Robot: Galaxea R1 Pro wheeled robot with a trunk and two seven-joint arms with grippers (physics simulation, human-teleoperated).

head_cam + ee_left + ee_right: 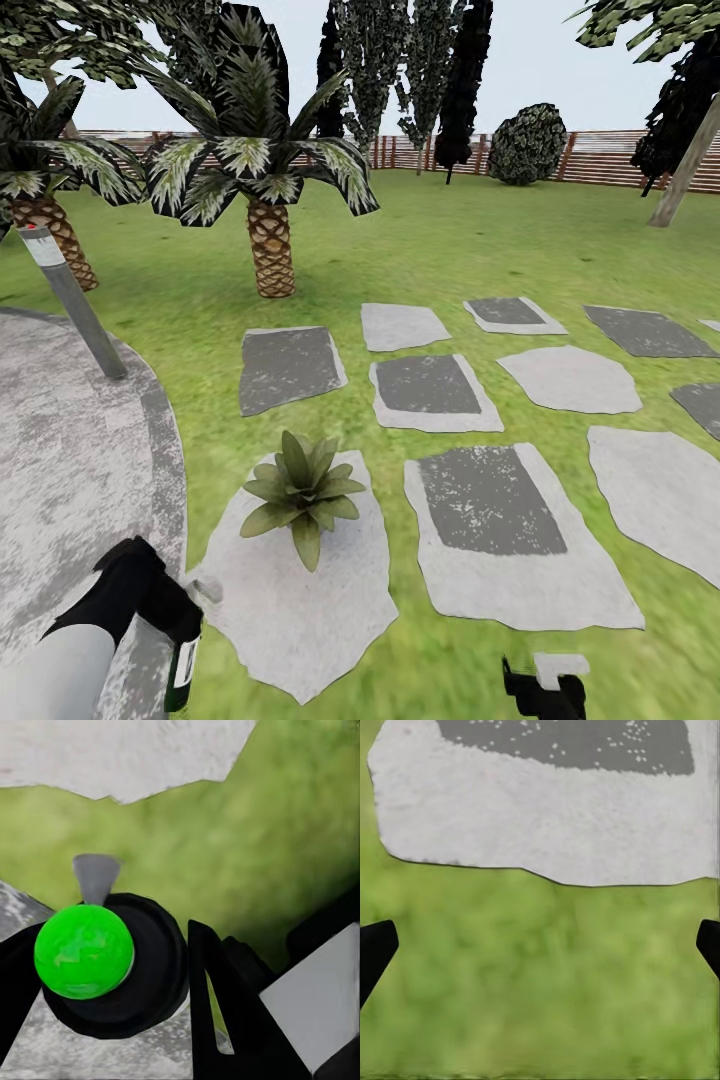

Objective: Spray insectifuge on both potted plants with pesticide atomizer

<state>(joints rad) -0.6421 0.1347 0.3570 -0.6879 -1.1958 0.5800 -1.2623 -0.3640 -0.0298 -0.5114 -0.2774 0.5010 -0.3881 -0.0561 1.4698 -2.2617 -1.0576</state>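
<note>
one potted plant point(303, 492) at six o'clock, one spray bottle point(184, 655) at seven, two palms point(262, 170) at eleven, one lamp post point(72, 298) at nine, one round bush point(527, 144) at one.

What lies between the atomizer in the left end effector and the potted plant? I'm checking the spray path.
In the head view, only a strip of grass and then bare pale stepping stone separate the atomizer from the potted plant.

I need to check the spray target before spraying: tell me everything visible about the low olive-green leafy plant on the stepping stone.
The low potted plant is a rosette of broad, pointed olive-green leaves spreading outward, with no pot visible. It sits upright on the far part of a pale grey irregular stepping stone, grass around the stone. Nothing touches it; the left gripper holding the dark-green pesticide atomizer is nearer the robot, apart from it.
</note>
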